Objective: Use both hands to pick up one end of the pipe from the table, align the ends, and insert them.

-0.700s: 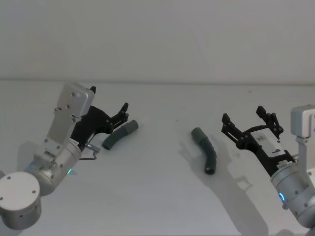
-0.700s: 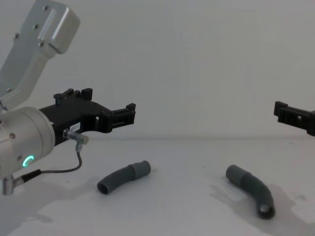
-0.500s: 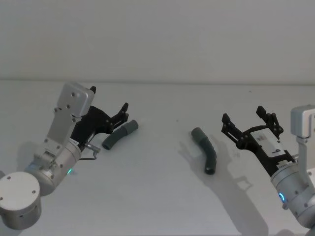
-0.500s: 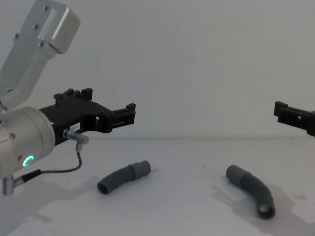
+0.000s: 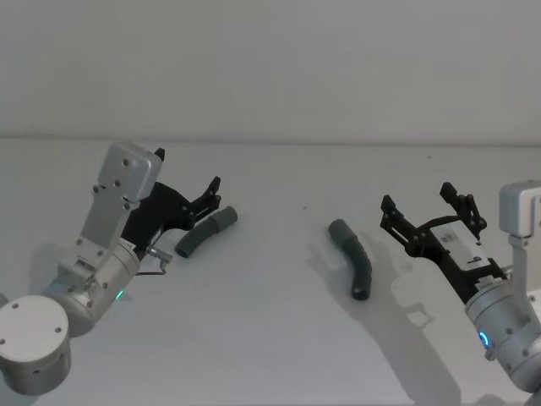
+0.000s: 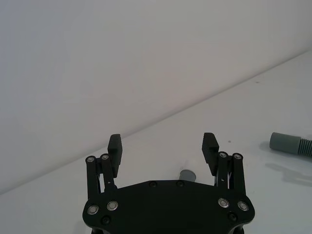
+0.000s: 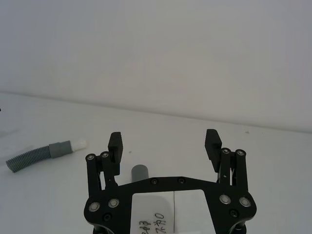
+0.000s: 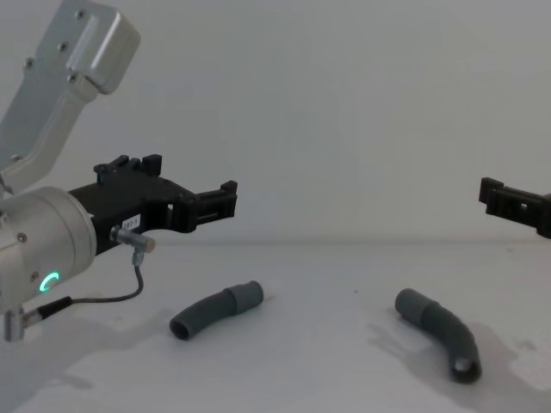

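Here, the task is shown at its outset: nothing is grasped, and both pipe pieces lie on the bench [image 5: 270, 347], well apart. The left gripper [image 5: 210, 199] is held above the bench near the left piece [image 5: 201, 234], its fingers spread wide and empty. The right gripper [image 5: 417, 199] is held near the right piece [image 5: 355, 260], its fingers likewise spread and empty.

Judged from this layout, every step is left to do: each piece is to be gripped and lifted, the cuffs are to be lined up, and one is to be pushed into the other.

Each piece is a short, bent, dark-grey tube, apparently plastic, with a ribbed middle and a smooth, lighter-grey cuff. The left cuff [image 5: 225, 217] is turned toward the bench's middle. The right cuff [image 5: 338, 228] is turned away from the robot, and that piece's dark open end faces the robot. The bench is matt, off-white and unmarked.

The ribbed middles are judged to be flexible, so a grip close to the cuffs is likely to be needed for alignment.
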